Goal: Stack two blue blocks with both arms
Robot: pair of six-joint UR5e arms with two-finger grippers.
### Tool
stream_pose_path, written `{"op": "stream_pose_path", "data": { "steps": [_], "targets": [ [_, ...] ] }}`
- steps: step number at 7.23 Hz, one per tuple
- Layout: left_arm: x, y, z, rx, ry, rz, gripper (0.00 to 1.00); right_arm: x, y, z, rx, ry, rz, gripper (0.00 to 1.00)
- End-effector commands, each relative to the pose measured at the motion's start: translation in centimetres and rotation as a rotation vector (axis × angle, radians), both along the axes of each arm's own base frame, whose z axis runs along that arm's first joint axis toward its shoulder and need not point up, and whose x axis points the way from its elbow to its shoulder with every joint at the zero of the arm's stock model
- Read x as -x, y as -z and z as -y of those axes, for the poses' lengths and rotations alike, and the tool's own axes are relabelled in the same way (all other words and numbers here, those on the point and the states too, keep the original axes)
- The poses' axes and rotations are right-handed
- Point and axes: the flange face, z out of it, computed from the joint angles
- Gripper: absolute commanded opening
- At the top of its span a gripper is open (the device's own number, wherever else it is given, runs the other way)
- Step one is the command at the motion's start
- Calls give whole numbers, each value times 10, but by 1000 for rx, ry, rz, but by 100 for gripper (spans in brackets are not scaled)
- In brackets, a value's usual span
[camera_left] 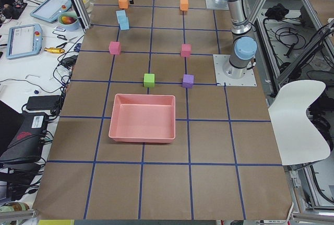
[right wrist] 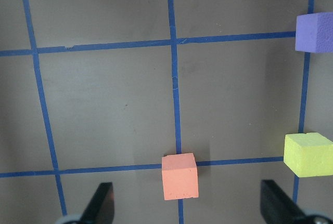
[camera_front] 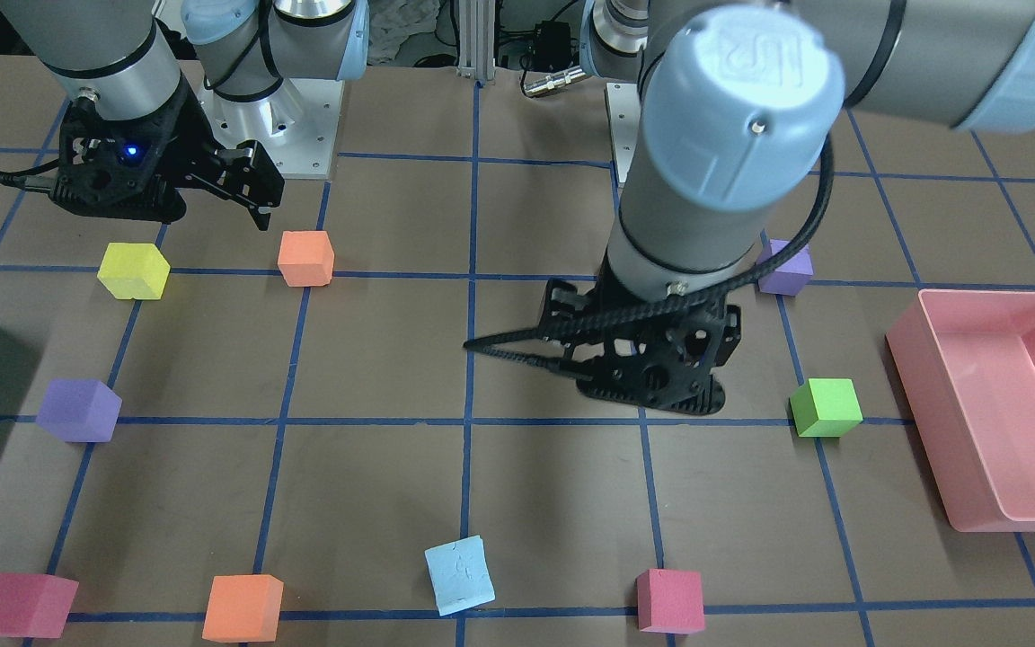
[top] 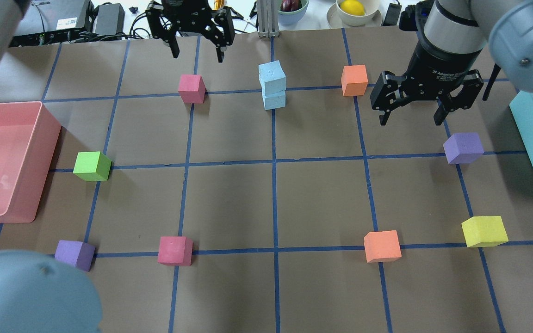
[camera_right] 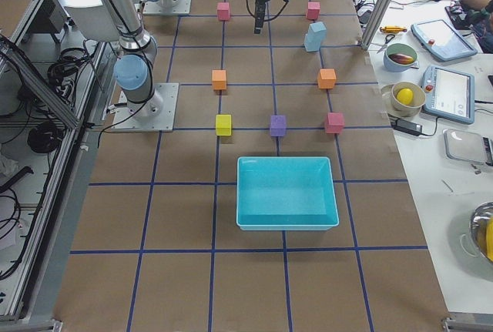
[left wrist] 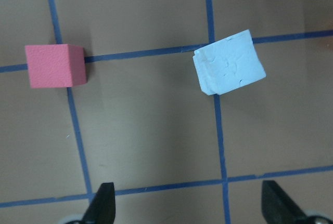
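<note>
One tabletop (top: 229, 203), brown, taped in a blue grid, carrying everything below.
Two arms, left arm (camera_front: 706, 180) and right arm (top: 451, 37), both extending out over it.
Two bins, pink bin (top: 46, 157) and teal bin (top: 532, 138), sitting at its opposite ends.
One left claw (top: 197, 53), hanging spread wide, gripping nothing, standing apart from the stack.
One right claw (top: 410, 121), hanging spread and unloaded, looking down on an orange block (right wrist: 179, 177) and a yellow block (right wrist: 308, 154).
Two blue blocks (top: 273, 85), standing stacked on the centre tape line toward the tabletop's far edge, the upper one sitting twisted on the lower. A pink block (top: 191, 88) is standing well apart to one side, leaving bare tabletop between.
</note>
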Motion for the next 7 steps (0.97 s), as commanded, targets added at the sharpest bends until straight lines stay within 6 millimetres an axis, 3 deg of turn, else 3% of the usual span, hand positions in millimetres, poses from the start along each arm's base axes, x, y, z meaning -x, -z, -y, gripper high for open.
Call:
{"op": "stream_pose_path", "data": {
  "steps": [1,2,3,4,5,7],
  "targets": [
    [-62,-13,-68,-52,-2,-9,93,1,0,0,1,1,0,100],
    [-82,-3,-96,-76,-19,-11,85,0,-1,0,2,1,2,100],
    [-84,9,-124,-35,-21,-12,87,1,-1,0,2,1,0,100],
    [-84,26,-138,68,-21,-15,100,1,0,-1,-1,1,0,100],
    [-85,48,-154,118,-18,-14,100,1,0,-1,1,0,0,100],
    [-90,26,-164,227,-25,-16,100,1,-1,-1,1,1,0,100]
  ]
}}
